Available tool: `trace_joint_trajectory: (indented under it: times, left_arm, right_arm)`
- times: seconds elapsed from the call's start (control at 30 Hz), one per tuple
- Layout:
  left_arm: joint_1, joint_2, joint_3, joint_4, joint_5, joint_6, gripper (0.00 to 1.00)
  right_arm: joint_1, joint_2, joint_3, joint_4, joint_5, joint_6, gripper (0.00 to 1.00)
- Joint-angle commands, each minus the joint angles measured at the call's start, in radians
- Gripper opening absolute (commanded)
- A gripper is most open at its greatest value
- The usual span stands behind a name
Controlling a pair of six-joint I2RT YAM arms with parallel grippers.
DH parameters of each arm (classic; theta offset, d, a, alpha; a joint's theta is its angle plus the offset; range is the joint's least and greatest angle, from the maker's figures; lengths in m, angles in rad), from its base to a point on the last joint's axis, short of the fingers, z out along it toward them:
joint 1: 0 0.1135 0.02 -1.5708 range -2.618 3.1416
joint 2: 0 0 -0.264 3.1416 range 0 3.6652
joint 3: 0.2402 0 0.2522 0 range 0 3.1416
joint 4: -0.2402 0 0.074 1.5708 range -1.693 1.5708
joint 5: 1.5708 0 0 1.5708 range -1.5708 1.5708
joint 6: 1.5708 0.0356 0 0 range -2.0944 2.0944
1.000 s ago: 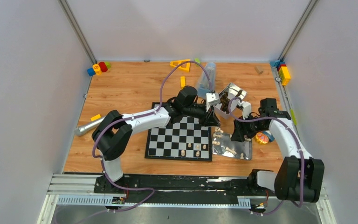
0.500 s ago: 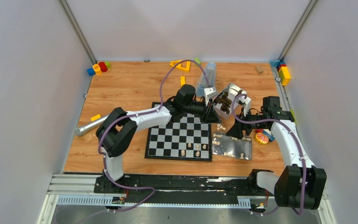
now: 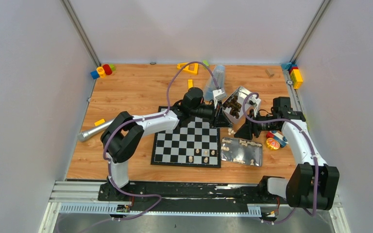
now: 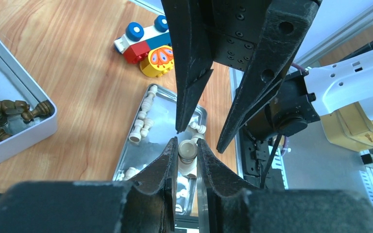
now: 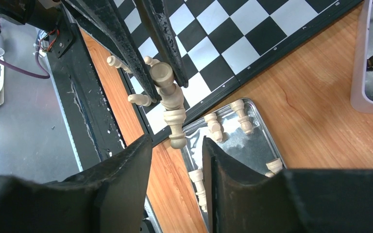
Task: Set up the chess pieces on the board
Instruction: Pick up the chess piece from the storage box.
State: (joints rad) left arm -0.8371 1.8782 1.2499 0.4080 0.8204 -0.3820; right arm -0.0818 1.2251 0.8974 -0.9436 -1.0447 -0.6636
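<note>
Right hand (image 5: pixel 176 143) swung closer, jaws apart, facing left hand (image 4: pixel 186 141) clamping chess piece (image 5: pixel 171 99).

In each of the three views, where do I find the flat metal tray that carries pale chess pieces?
Top external: the metal tray lies just right of the board, low in the picture.
Left wrist: the tray is at lower centre, partly behind black fingers.
Right wrist: the tray is at lower centre, beside the board's edge.
Shared landmark: the tin of dark pieces, above the tray, at the left edge, at the right edge.
</note>
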Motion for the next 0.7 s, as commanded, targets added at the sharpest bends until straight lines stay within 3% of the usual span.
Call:
trace_joint_trajectory:
  times: [0.0, 0.17, 0.47, 0.67]
  left_arm:
    - [0.001, 0.012, 0.040, 0.065, 0.027, -0.035, 0.00]
    - [0.001, 0.011, 0.039, 0.068, 0.030, -0.035, 0.00]
    - [0.001, 0.014, 0.039, 0.074, 0.032, -0.038, 0.00]
    - [0.001, 0.015, 0.037, 0.074, 0.033, -0.038, 0.00]
  right_arm:
    - [-0.003, 0.009, 0.043, 0.013, -0.070, -0.014, 0.40]
    - [-0.001, 0.017, 0.043, 0.010, -0.074, -0.017, 0.27]
    - [0.003, 0.036, 0.041, 0.005, -0.072, -0.025, 0.29]
    - [0.011, 0.045, 0.044, -0.010, -0.075, -0.035, 0.18]
